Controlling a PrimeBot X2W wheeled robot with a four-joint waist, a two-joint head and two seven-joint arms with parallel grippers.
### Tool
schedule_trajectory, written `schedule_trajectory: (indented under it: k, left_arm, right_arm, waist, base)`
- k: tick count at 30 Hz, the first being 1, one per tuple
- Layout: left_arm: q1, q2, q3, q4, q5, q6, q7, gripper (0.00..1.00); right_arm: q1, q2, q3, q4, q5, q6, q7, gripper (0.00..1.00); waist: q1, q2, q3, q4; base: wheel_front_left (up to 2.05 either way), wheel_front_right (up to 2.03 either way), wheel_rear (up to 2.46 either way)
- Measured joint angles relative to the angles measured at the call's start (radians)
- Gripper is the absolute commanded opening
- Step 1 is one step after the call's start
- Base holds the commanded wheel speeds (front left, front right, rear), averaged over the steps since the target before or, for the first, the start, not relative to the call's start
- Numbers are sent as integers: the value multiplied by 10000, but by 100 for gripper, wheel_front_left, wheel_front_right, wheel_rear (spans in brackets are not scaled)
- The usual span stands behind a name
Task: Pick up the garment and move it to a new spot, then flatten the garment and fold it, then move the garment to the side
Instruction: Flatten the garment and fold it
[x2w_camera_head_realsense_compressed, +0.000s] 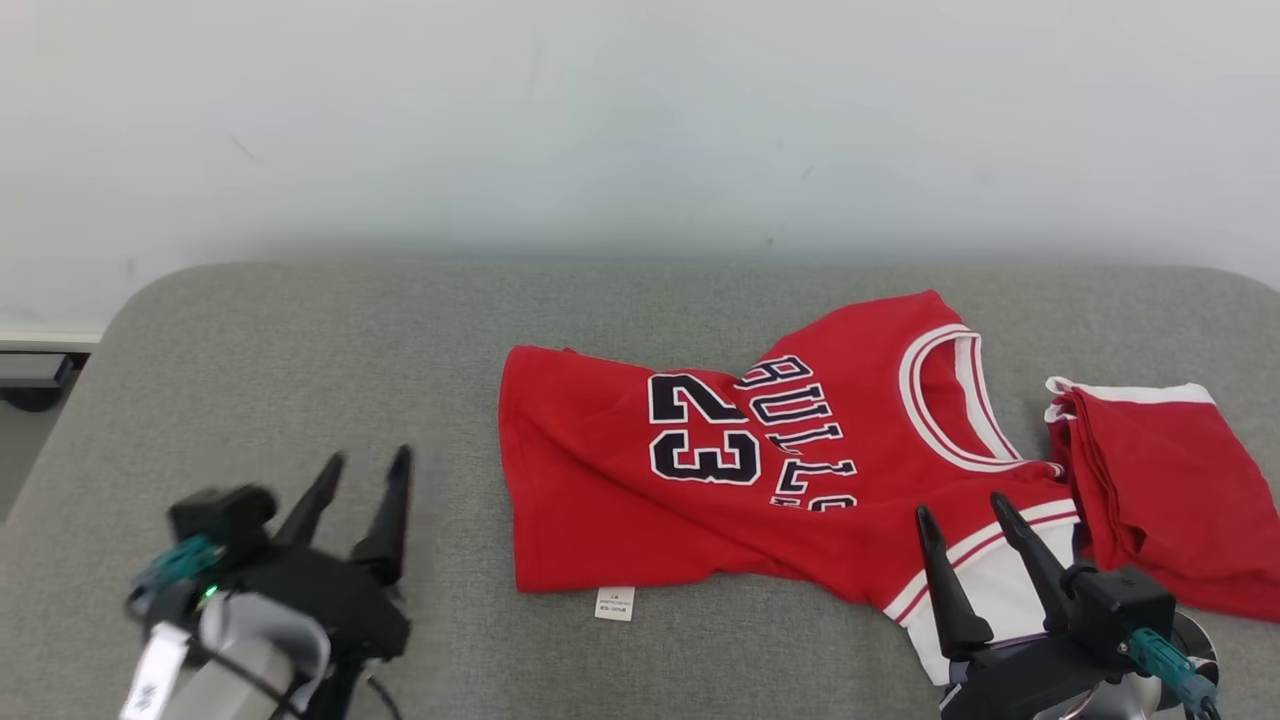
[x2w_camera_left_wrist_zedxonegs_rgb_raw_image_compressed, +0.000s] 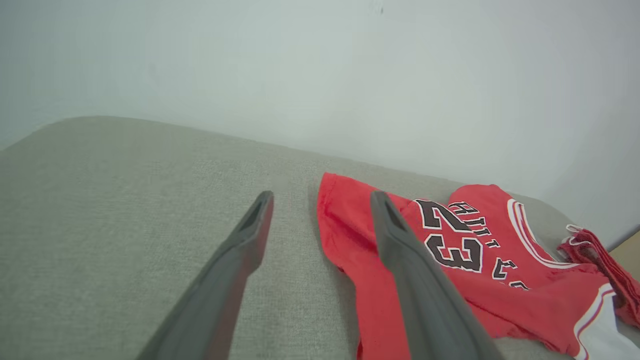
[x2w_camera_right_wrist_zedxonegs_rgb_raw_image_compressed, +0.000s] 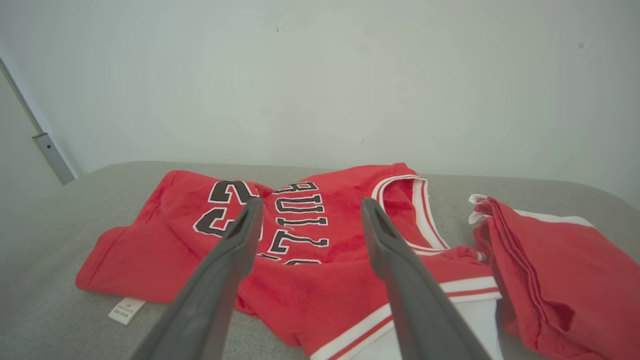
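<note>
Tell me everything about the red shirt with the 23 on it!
The red jersey looks like soft knit cloth, with a black, white-edged 23 and BULLS lettering, white-and-red trim at the neck hole and armhole, and a small white label poking out at its hem. It lies crumpled and partly folded over on the grey cushion, neck toward a folded red cloth just beside it.

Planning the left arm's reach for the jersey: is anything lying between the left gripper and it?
Nothing visible. Just bare grey cushion lies between the open left gripper and the jersey, at its left edge. The folded red garment sits on the jersey's far side, to the right, out of that path.
</note>
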Motion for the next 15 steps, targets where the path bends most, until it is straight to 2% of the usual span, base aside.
schedule_trajectory:
  k: [5,8,11,15]
  left_arm:
    - [1206,-44,1847,-403,176,0,-2,100]
    - [1802,-201,2704,-869,763,0,-2,100]
    - [2450,-224,2909,-1358,1400,0,-2,100]
    - [3167,59,2523,-2015,2048,0,-2,100]
  right_arm:
    - [47,36,-84,-146,0,-58,-40,100]
    - [75,50,-86,-184,0,-94,-86,100]
    - [86,63,-75,-209,0,-102,-86,100]
    - [82,136,-23,-217,6,-102,-84,100]
  waist:
    - [0,0,-168,119]
    - [0,0,-188,127]
    - [0,0,-180,94]
    - [0,0,-143,-37]
  base:
    - [0,0,0]
    - [0,0,0]
    - [0,0,0]
    - [0,0,0]
